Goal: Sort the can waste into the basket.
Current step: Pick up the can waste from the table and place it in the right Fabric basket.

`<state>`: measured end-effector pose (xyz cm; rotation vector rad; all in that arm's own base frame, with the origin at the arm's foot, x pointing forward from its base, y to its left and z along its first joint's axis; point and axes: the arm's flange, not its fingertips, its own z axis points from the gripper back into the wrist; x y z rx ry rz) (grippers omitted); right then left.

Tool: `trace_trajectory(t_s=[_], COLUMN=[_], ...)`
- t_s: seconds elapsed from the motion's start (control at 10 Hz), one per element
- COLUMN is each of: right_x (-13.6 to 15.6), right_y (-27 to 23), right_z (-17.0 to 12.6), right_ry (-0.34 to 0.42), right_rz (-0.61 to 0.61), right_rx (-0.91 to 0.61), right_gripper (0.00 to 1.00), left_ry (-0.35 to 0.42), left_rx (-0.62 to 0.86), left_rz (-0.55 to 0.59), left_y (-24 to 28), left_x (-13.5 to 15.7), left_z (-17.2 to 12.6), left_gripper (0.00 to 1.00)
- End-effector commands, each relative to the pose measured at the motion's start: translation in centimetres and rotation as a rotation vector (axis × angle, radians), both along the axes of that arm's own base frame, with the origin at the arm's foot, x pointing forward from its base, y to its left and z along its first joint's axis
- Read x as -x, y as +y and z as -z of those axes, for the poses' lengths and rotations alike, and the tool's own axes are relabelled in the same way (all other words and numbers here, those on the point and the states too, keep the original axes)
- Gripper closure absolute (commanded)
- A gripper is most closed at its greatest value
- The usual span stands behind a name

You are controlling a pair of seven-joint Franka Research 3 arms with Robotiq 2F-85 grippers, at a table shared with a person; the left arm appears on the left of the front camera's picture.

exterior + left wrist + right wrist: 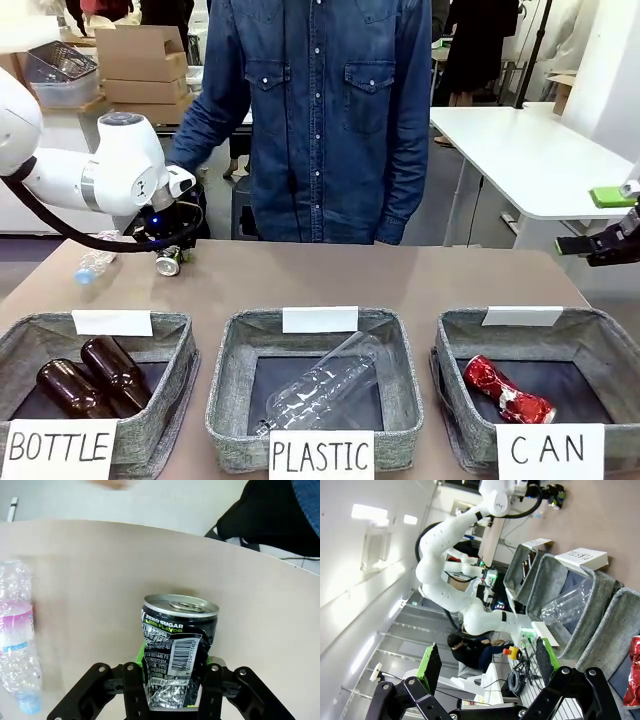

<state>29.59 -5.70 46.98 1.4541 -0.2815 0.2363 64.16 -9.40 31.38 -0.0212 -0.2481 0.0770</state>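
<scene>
A silver-and-black can [177, 640] with printed text lies on its side on the table at the far left, and my left gripper [175, 677] is shut on its lower body. In the front view the same can [168, 263] sits under the left gripper [165, 252] near the table's far edge. A dented red can [505, 390] lies inside the grey basket [600, 335] signed "CAN" at the front right. My right gripper [600, 245] hovers open at the right edge, above and behind that basket. Its green pads [431, 666] stand wide apart with nothing between them.
A crumpled clear plastic bottle [95, 263] lies on the table just left of the held can [17, 645]. The "BOTTLE" basket [35, 335] holds brown bottles, and the "PLASTIC" basket [235, 350] holds a clear bottle. A person in a denim shirt [320, 120] stands at the far side.
</scene>
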Motion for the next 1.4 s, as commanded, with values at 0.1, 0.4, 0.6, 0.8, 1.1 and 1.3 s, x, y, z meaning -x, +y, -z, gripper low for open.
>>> trace_trajectory(t_s=[0.1,0.4,0.6,0.8,1.1,1.3], right_x=[-0.1,-0.1,-0.1,-0.1,-0.1,-0.1], right_y=[-0.1,-0.1,-0.1,-0.1,-0.1,-0.1], right_z=[-0.2,-0.2,-0.2,-0.2,-0.2,-0.2], right_ry=[-0.026,-0.026,-0.026,-0.026,-0.026,-0.026], right_rz=[-0.008,-0.008,-0.008,-0.008,-0.008,-0.008], right_rx=[-0.004,-0.004,-0.004,-0.004,-0.004,-0.004], right_gripper=[0.00,0.00,0.00,0.00,0.00,0.00], left_ry=[0.003,0.138,0.167,0.427,0.345,0.100], left_rx=[-0.018,0.314,0.646,0.966,0.836,0.596], left_rz=[0.004,0.366,0.857,1.324,1.413,0.926], left_y=[0.3,-1.2,-2.4,-1.6,2.0,8.6], left_x=[1.0,10.9,18.8,23.2,28.7,31.0], left_z=[-0.3,-11.1,-16.8,-18.7,-19.5,-20.9], left_gripper=[1.00,1.00,1.00,1.00,1.00,1.00])
